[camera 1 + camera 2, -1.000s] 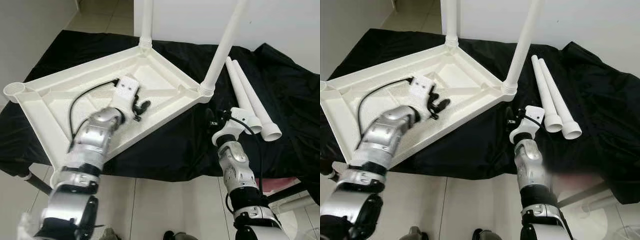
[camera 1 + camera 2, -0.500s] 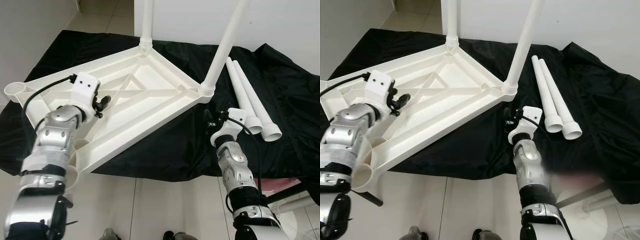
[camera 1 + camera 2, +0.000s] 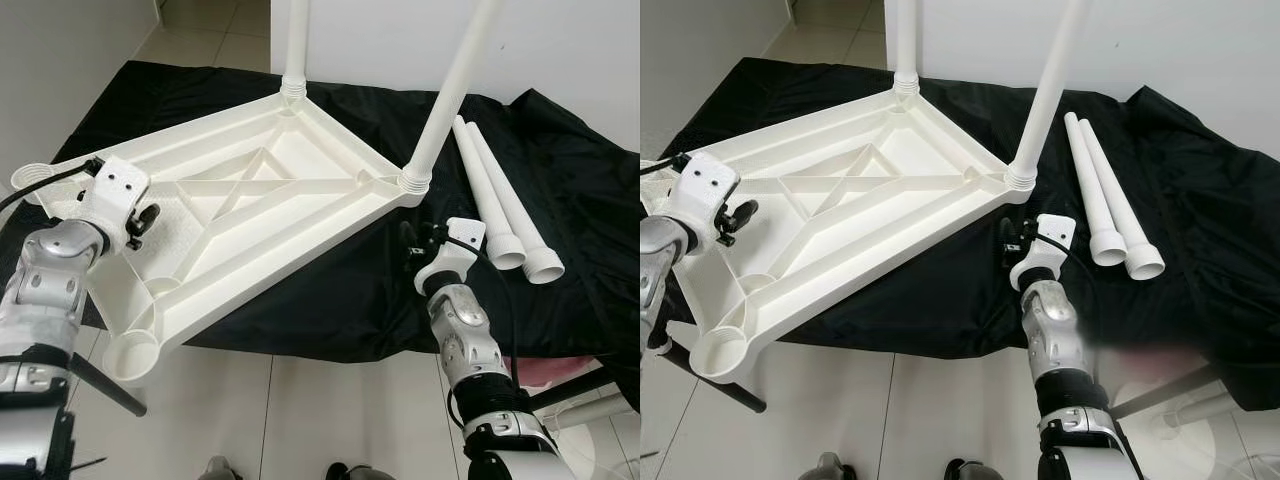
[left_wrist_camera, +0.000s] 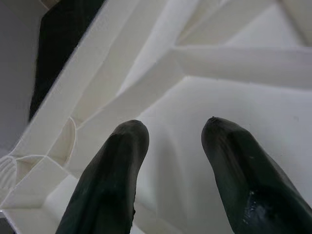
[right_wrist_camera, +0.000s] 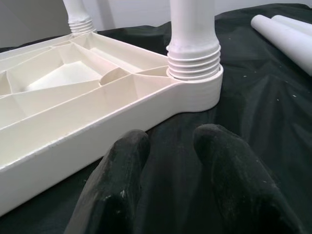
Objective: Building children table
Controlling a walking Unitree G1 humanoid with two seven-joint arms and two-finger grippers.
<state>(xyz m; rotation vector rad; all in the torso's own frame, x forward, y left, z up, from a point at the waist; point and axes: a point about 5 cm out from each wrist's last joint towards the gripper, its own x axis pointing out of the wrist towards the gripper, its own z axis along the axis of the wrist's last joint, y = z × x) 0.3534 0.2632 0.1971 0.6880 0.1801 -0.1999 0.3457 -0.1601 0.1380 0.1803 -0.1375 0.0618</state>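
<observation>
My left gripper (image 3: 141, 218), fingers parted and empty, hovers over the upturned white tabletop (image 3: 250, 215) at frame left, my right gripper (image 3: 412, 243), slightly parted, sits centre-right on the black cloth (image 3: 330, 290) below a screwed-in leg (image 3: 450, 95), two loose legs (image 3: 500, 205) lying right.

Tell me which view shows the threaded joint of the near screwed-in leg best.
The right wrist view: the joint sits close up, its thread ridges plain above the right gripper. Both eye views show it small, ridges barely readable. The left wrist view looks at the tabletop's ribs.
</observation>
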